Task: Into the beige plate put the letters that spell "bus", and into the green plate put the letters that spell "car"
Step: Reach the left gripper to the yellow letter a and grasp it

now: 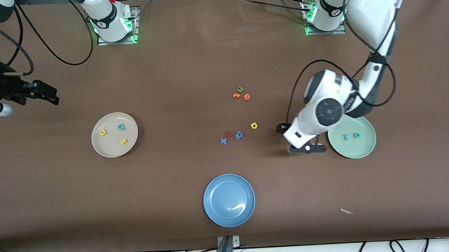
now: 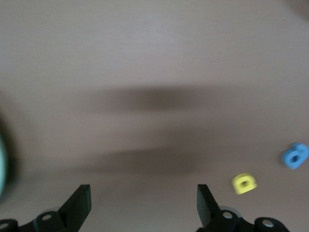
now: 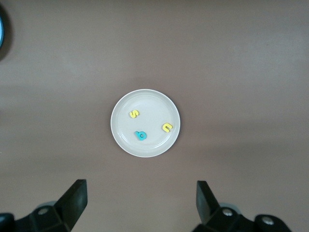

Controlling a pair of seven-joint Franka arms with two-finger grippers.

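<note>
Foam letters sorted onto plates

On the beige plate (image 1: 114, 134), "b" (image 3: 140, 136), "u" (image 3: 167, 127) and "s" (image 3: 134, 114) can be read. On the green plate (image 1: 352, 137), "c" (image 1: 356, 135) and "r" (image 1: 345, 137) lie; the yellow "a" (image 1: 253, 125) lies on the table at its nine o'clock. The left gripper (image 2: 144, 202), jaws spread and empty, partly hides the green plate's rim; the right gripper (image 3: 141, 202) waits, jaws spread, its arm cut off by the frame.

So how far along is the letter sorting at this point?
Done: the beige plate holds teal b, yellow u and yellow s. The green plate holds teal c and teal r. In hand: nothing; the left pincer is open over the table beside the green plate, the right pincer waits open. Left: yellow a and the other loose letters on the table.
</note>
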